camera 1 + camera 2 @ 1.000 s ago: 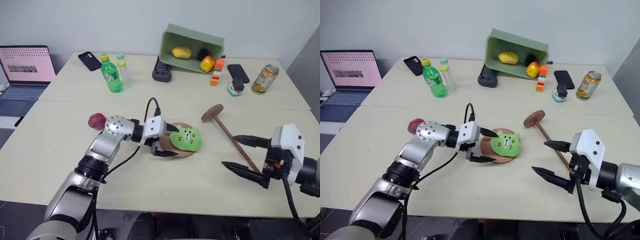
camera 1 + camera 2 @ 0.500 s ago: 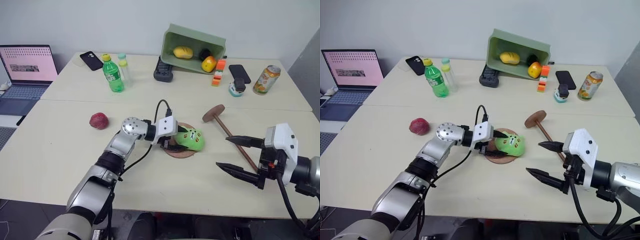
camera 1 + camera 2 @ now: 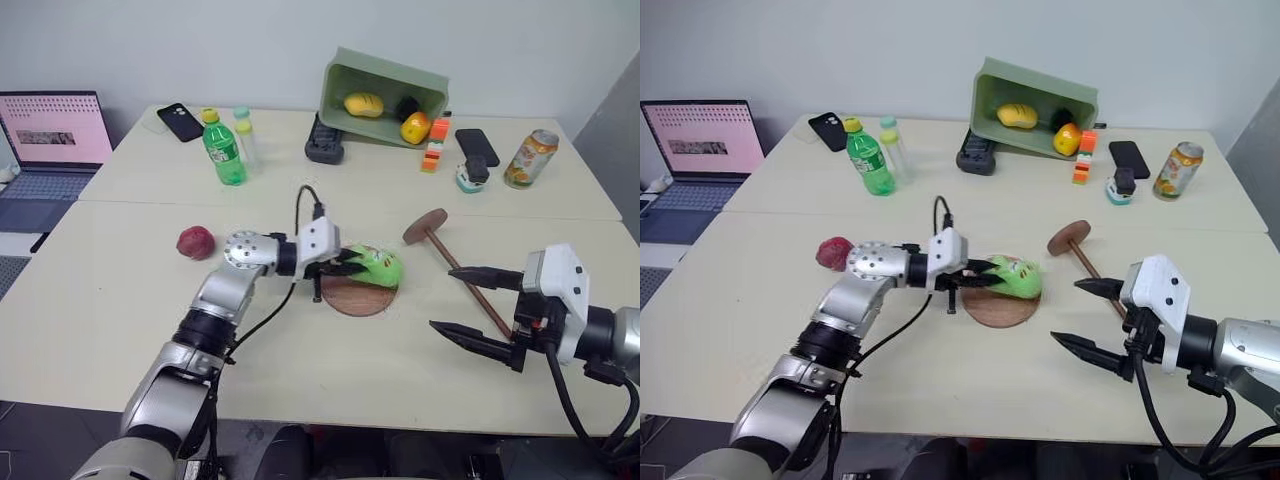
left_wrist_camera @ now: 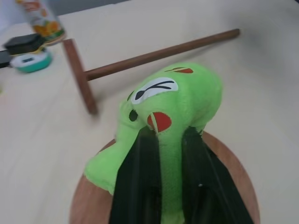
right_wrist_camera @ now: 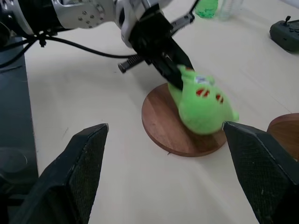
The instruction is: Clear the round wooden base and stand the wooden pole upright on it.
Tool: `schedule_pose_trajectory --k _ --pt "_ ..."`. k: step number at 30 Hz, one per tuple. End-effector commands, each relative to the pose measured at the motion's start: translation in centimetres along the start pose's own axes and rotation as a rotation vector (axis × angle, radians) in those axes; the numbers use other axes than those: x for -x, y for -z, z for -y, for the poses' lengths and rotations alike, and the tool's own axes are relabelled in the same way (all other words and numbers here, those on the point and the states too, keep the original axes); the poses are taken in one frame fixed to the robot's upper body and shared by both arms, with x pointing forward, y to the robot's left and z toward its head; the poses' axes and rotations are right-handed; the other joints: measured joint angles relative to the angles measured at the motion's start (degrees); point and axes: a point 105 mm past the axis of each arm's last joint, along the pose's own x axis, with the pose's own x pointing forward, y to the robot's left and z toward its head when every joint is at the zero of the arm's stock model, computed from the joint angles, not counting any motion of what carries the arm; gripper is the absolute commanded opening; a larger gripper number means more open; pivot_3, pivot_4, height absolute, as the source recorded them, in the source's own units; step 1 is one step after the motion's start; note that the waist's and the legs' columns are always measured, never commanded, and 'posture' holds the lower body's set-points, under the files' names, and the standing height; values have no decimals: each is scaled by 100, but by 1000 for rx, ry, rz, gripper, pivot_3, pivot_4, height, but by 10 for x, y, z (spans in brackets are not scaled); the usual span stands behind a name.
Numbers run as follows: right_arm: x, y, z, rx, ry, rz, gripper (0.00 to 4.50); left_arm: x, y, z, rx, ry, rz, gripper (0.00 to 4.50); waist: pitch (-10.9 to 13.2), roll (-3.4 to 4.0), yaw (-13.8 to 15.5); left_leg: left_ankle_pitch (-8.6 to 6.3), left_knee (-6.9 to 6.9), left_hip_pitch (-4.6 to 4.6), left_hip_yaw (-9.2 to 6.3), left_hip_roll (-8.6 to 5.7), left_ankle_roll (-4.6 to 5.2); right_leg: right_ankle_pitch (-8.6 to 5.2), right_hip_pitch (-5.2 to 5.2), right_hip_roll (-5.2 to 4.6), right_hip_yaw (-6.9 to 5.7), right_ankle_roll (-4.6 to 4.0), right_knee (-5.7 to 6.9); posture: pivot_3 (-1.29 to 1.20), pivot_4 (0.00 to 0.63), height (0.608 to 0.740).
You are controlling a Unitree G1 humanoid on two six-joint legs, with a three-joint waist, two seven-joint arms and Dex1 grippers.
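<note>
Left claw (image 3: 345,266) clamped tight on green plush toy (image 3: 375,266), just off round wooden base (image 3: 358,295) beside wooden pole (image 3: 462,274) lying on desk (image 3: 120,300); right claw (image 3: 462,303) gaped empty; best carried well aside before release.

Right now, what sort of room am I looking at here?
Probably an office or lab used as a test space: pale work tables pushed together, an open laptop at one side, and odd test props such as a green bin of toy fruit.
</note>
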Motion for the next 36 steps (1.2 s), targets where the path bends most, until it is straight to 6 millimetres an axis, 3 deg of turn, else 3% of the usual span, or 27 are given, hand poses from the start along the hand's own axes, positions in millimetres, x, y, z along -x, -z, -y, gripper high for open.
schedule_pose_trajectory --k 1,2,5,8,10,12,15,18,24,26,30,36 --pt "-3 -10 1 49 -28 45 4110 43 -22 -36 -39 -275 38 17 0 0 -18 0 0 -1 2 26 0 0 0 0 0 0 -1 0 150 740" --pt "-5 -11 2 51 -37 53 4110 55 -23 -45 -41 -350 35 17 0 -1 -22 0 0 -1 0 26 0 0 1 2 -1 0 -1 0 150 740" --pt "-12 -19 6 66 -77 97 4110 117 -27 -83 -46 -706 18 17 1 -2 -30 0 0 -1 1 28 -1 0 0 2 -3 0 -1 0 150 740" --pt "-21 -28 10 84 -111 144 4110 166 -26 -103 -55 -936 -23 17 3 -5 -52 0 -1 0 0 31 -1 0 -2 1 -5 0 -2 0 150 740" --pt "-30 -37 13 104 -128 186 4110 204 -22 -113 -57 -1081 -67 17 3 -4 -80 0 -3 1 0 32 -1 0 -3 1 -7 0 -3 0 150 740" --pt "-39 -44 14 111 -143 214 4110 224 -17 -116 -53 -1156 -109 17 3 -4 -88 0 -5 0 1 33 -1 0 -7 0 -8 0 -2 0 150 740" --pt "-61 -58 12 135 -186 261 4110 255 13 -117 4 -1256 -250 17 3 -5 -99 1 -4 -3 2 32 -2 0 -13 -1 -9 0 1 0 150 740" --pt "-71 -70 8 121 -226 304 4110 265 28 -118 58 -1314 -267 17 2 -6 -78 1 -5 -8 3 30 -3 0 -24 -1 -10 0 6 0 150 740" --pt "-75 -76 4 124 -254 318 4110 254 49 -120 149 -1279 -268 17 -8 -26 -60 7 4 -56 -7 26 -13 1 -54 -17 -20 -1 3 0 150 740" --pt "-75 -76 4 123 -250 313 4110 252 51 -121 166 -1276 -261 282 -8 -26 -71 5 4 -55 -6 25 -10 1 -55 -18 -20 -1 4 0 150 740" --pt "-73 -73 5 121 -232 300 4110 243 47 -123 167 -1235 -235 1338 -8 -26 -108 3 3 -54 -5 29 -6 1 -56 -18 -18 -1 7 0 150 740" --pt "-70 -70 8 125 -204 283 4110 237 31 -124 147 -1206 -170 2511 -8 -26 -112 3 2 -54 -4 32 -6 1 -60 -18 -17 -1 9 0 150 740"
